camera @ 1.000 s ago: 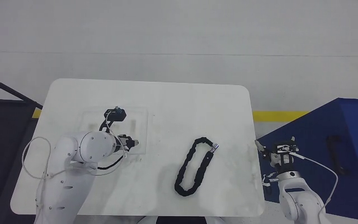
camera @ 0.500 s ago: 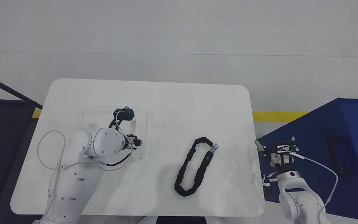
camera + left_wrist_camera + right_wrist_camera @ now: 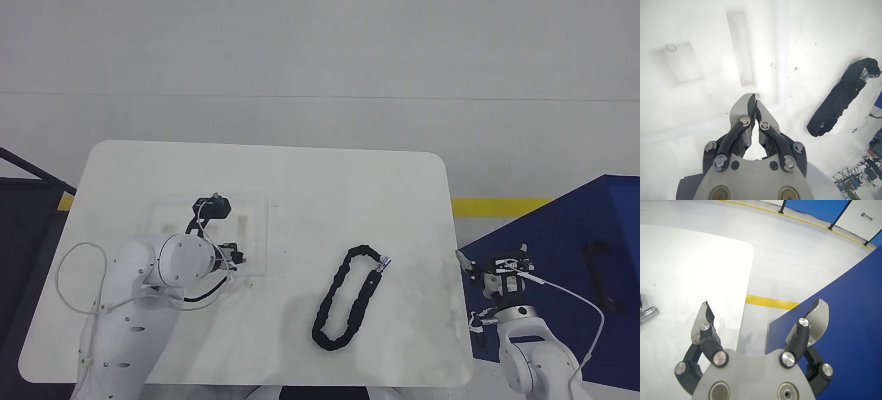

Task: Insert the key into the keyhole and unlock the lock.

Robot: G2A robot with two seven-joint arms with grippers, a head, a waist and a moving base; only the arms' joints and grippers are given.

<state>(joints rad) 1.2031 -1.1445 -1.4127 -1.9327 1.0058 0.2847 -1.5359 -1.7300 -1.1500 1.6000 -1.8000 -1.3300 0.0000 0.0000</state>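
Top view: the chain lock (image 3: 345, 297) lies mid-frame on the bench (image 3: 300, 170).

Left wrist view: the left pincer (image 3: 754, 97) is closed, apparently nipping the small key (image 3: 758, 96).

Right wrist view: the right pincer (image 3: 762, 302) is wide open and empty. The sleeved chain is probably limp; grip its rigid metal cylinder (image 3: 650, 312).

The lock (image 3: 347, 296), a black fabric-sleeved chain, lies as a closed long loop on the bench (image 3: 320, 180), its silver cylinder (image 3: 384, 264) at the far end.
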